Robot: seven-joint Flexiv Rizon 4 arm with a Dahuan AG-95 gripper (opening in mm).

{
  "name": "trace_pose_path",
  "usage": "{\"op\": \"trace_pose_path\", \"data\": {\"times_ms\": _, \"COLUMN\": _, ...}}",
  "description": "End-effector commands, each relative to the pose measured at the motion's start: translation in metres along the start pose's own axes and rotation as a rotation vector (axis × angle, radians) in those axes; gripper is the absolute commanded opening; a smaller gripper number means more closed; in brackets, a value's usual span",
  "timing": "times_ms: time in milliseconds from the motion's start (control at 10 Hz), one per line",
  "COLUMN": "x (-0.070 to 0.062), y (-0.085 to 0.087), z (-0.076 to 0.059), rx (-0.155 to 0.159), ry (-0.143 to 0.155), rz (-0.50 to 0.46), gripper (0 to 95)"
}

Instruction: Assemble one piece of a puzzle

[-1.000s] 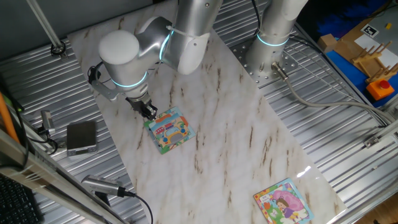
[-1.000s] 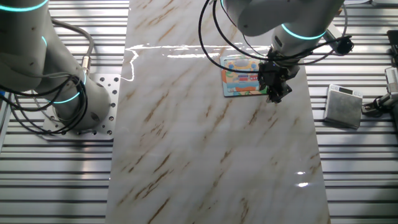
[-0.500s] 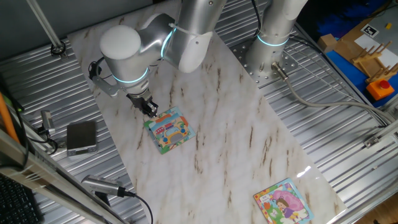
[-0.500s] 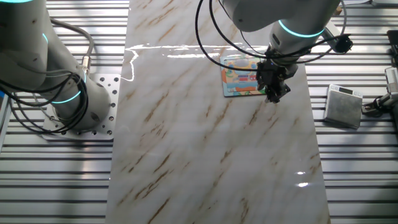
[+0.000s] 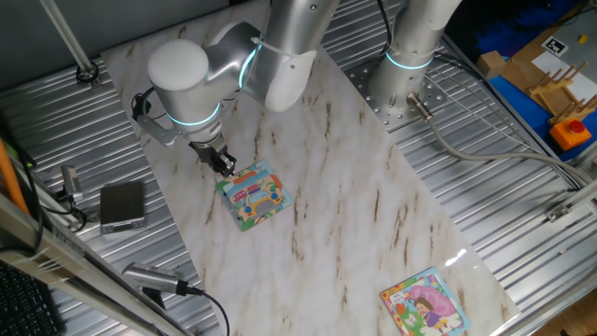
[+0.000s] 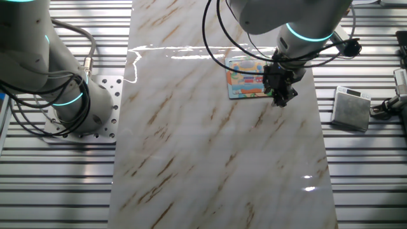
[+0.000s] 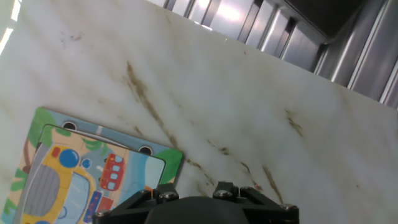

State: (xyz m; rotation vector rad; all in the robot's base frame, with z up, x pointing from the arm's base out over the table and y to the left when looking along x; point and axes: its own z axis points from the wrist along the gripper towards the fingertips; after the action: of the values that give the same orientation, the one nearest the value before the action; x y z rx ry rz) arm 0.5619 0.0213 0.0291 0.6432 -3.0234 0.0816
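**A:** Left of centre in one fixed view, where does the gripper (image 5: pixel 223 164) sit against the puzzle (image 5: pixel 254 195)?

**B:** At the puzzle's upper-left corner, low over the marble table (image 5: pixel 364 187). The other fixed view puts the gripper (image 6: pixel 282 94) at the right edge of the puzzle (image 6: pixel 248 77), in the upper right of that frame.

**A:** Is it clenched or released?

**B:** Partly open; the fingers are dark, small and blurred in both fixed views, but the hand view shows them apart at the bottom edge. Nothing is between them, so no piece is held.

**A:** What does the hand view give of the board?

**B:** The puzzle (image 7: pixel 87 174) fills the lower left, green border and yellow bus picture, with bare marble (image 7: pixel 249 106) across the middle and ribbed metal and a dark box at the upper right.

**A:** How much room is around it?

**B:** Open marble runs toward the lower right, well apart from a second puzzle (image 5: pixel 424 303) with a pink-dressed girl at the table's bottom corner. The puzzle lies near the table's left edge, beyond which is ribbed metal.

**A:** Anything close by?

**B:** A grey box (image 5: pixel 122 205) with a cable lies on the ribbed metal off the table's left side. A second arm's base (image 5: pixel 401 79) stands at the upper right edge.
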Motion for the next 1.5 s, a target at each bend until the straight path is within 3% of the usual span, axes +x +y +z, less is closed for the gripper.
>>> {"op": "trace_pose_path", "data": {"times_ms": 100, "x": 0.003, "y": -0.006, "z": 0.001, "rx": -0.001, "ry": 0.000, "rz": 0.003, "gripper": 38.0}}
{"op": "trace_pose_path", "data": {"times_ms": 500, "x": 0.018, "y": -0.025, "z": 0.001, "rx": -0.014, "ry": -0.006, "rz": 0.004, "gripper": 38.0}}
{"op": "trace_pose_path", "data": {"times_ms": 600, "x": 0.024, "y": -0.032, "z": 0.000, "rx": -0.014, "ry": -0.005, "rz": 0.003, "gripper": 19.0}}
{"op": "trace_pose_path", "data": {"times_ms": 900, "x": 0.030, "y": -0.052, "z": 0.008, "rx": -0.017, "ry": -0.008, "rz": -0.029, "gripper": 19.0}}
{"op": "trace_pose_path", "data": {"times_ms": 1300, "x": 0.029, "y": -0.058, "z": 0.011, "rx": -0.016, "ry": -0.009, "rz": -0.052, "gripper": 19.0}}
{"op": "trace_pose_path", "data": {"times_ms": 1400, "x": 0.029, "y": -0.057, "z": 0.010, "rx": -0.026, "ry": -0.013, "rz": -0.055, "gripper": 38.0}}
{"op": "trace_pose_path", "data": {"times_ms": 1500, "x": 0.028, "y": -0.053, "z": 0.011, "rx": -0.056, "ry": -0.021, "rz": -0.085, "gripper": 38.0}}
